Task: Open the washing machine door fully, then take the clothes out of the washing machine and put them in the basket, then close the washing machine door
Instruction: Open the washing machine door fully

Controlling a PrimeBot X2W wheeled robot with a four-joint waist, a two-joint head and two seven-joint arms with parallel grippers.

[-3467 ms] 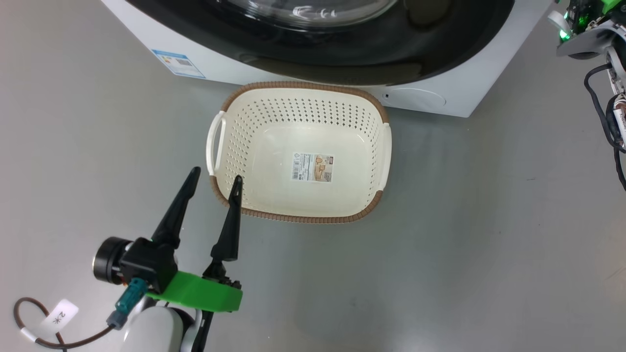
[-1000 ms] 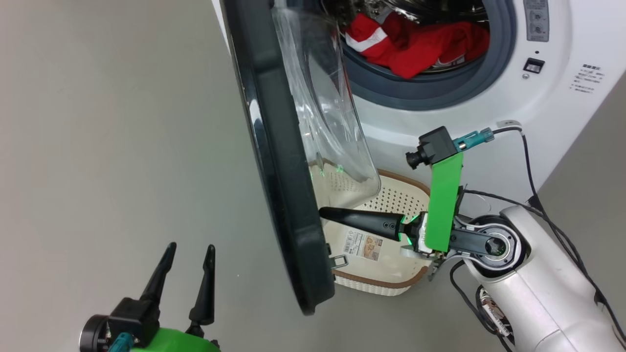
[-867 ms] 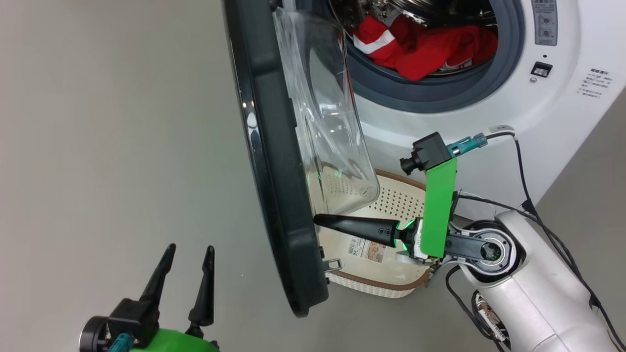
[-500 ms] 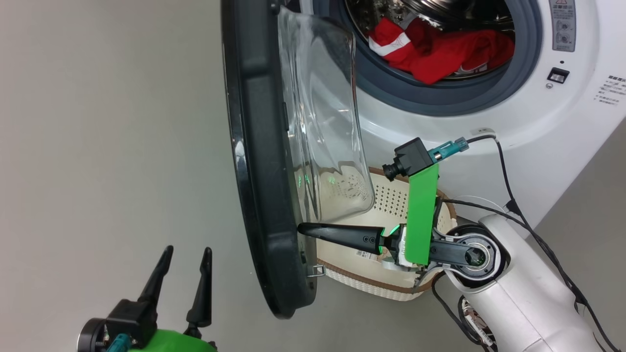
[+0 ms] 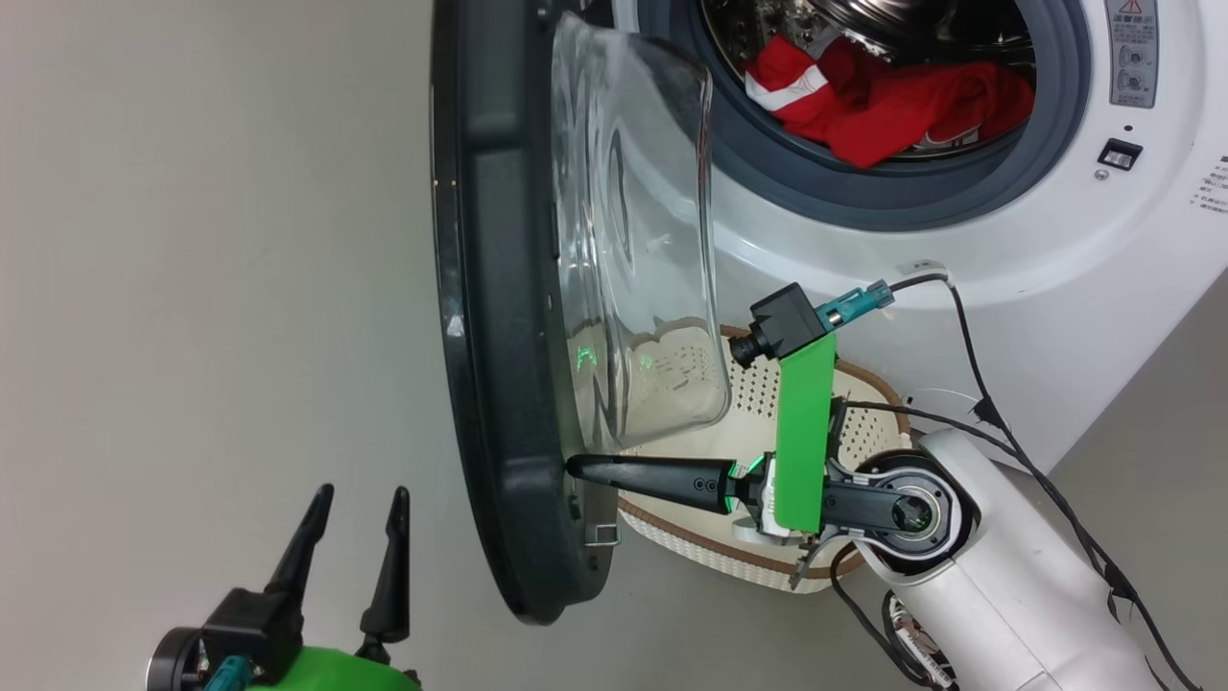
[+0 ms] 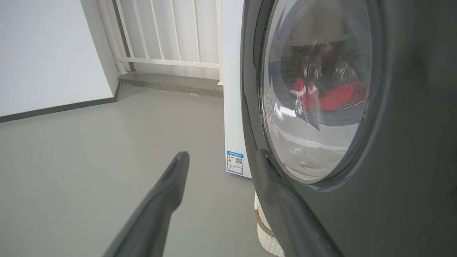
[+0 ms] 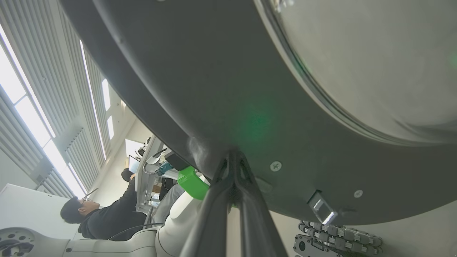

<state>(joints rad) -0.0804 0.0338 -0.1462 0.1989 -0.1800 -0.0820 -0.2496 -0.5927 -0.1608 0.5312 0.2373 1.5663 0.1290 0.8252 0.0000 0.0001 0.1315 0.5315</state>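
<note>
Head view: the door [image 5: 499,317] stands swung out, edge-on, in the centre-left of the frame, with its glass bulge facing the washing machine [image 5: 863,250] at upper right. The right gripper [image 5: 574,468] comes in from the right at lower centre. Its fingers are pressed together, holding nothing, and the tip is against the inner side of the door's black rim, just above the metal latch loop [image 5: 604,534]. The clothes [image 5: 892,106] are red with white trim. They lie in the drum at top right, well apart from both grippers. The basket [image 5: 729,547] sits on the floor [image 5: 192,288] below the drum opening, partly behind the right arm and the door glass. The left gripper [image 5: 362,494] is at lower left, fingers spread and empty, on the outer side of the door. A grey strip [image 5: 1132,48] at upper right carries a red warning triangle. The print at the right edge is too small to read.

Left wrist view: the spread fingers [image 6: 167,189] rise from the bottom. The right-hand one overlaps the door's outer rim, and contact can't be told. The clothes show red through the glass at upper right. There is a blue label with a QR code [image 6: 234,162] on the washing machine's lower corner, its text unreadable. A basket corner shows at bottom centre.

Right wrist view: the shut fingertips meet the door's dark inner rim at centre frame. The latch is at lower right. A seated person [image 7: 100,217] is at lower left.
</note>
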